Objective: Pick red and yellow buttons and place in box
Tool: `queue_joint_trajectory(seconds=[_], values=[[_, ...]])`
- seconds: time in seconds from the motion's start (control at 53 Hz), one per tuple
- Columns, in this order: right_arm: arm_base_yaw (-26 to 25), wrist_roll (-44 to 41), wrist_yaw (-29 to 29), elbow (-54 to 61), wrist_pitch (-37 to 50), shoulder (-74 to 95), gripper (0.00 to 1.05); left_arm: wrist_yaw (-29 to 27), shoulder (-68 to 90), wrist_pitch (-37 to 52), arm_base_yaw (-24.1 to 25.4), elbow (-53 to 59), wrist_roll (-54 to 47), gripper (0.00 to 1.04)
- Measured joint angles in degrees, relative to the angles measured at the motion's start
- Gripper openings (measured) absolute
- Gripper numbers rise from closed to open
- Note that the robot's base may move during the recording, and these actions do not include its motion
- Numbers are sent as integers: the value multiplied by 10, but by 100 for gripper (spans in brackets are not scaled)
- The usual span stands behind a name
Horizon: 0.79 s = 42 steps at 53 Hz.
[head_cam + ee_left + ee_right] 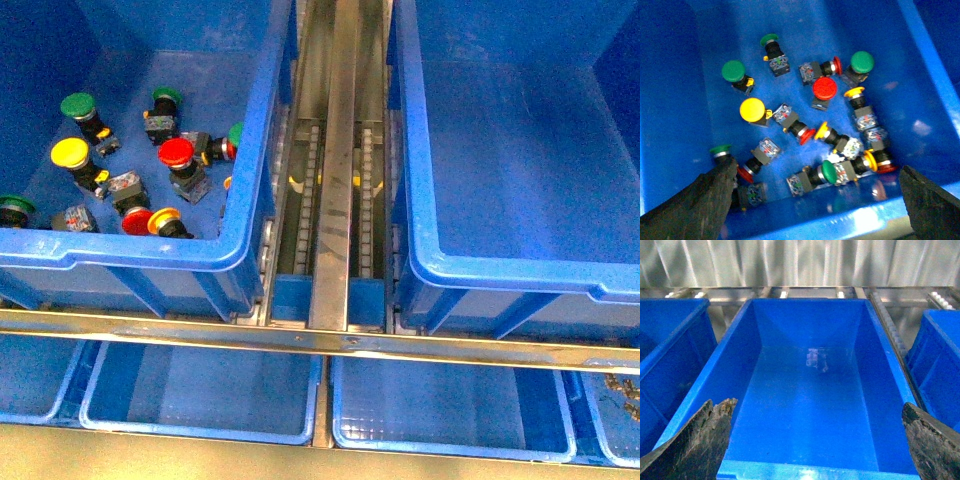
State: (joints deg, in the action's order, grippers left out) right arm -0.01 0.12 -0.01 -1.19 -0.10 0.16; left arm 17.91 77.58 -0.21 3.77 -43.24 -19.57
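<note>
Several push buttons lie in the left blue bin (130, 255). A red button (176, 153) (825, 88) and a yellow button (70, 153) (752, 109) stand cap-up among green ones (77, 105). More red and yellow ones lie on their sides near the bin's front wall (150, 222). My left gripper (816, 167) hangs open above the bin's near end, touching nothing. The box (520, 270) on the right is bare inside. My right gripper (816, 405) is open over its floor (810, 390). Neither arm shows in the front view.
A metal roller track (335, 200) runs between the two big bins. A steel bar (300, 335) crosses in front of them, with shallow blue trays (200, 395) (450, 405) below. In the right wrist view other blue bins (670, 350) (940, 350) flank the box.
</note>
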Motion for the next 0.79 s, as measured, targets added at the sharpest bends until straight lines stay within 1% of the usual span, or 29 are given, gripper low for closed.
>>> queue_joint_trajectory(seconds=[0.076, 0.151, 0.189, 0.245, 0.302, 0.34, 0.396, 0.453, 0.793], values=[[0, 0, 0, 0, 0, 0, 99, -5, 45, 16, -5, -20, -37, 97], [0, 0, 0, 0, 0, 0, 99, -8, 87, 18, -10, -40, -51, 97], [0, 0, 0, 0, 0, 0, 99, -16, 105, 22, -13, -49, -60, 97], [0, 0, 0, 0, 0, 0, 99, -44, 140, 54, -19, -60, -81, 97], [0, 0, 0, 0, 0, 0, 99, -49, 168, 58, -23, -76, -91, 97], [0, 0, 0, 0, 0, 0, 99, -64, 189, 65, -26, -87, -97, 97], [0, 0, 0, 0, 0, 0, 99, -70, 214, 69, -27, -104, -99, 97], [0, 0, 0, 0, 0, 0, 99, -87, 246, 83, -32, -125, -107, 97], [0, 0, 0, 0, 0, 0, 99, -109, 363, 107, -66, -192, -101, 97]])
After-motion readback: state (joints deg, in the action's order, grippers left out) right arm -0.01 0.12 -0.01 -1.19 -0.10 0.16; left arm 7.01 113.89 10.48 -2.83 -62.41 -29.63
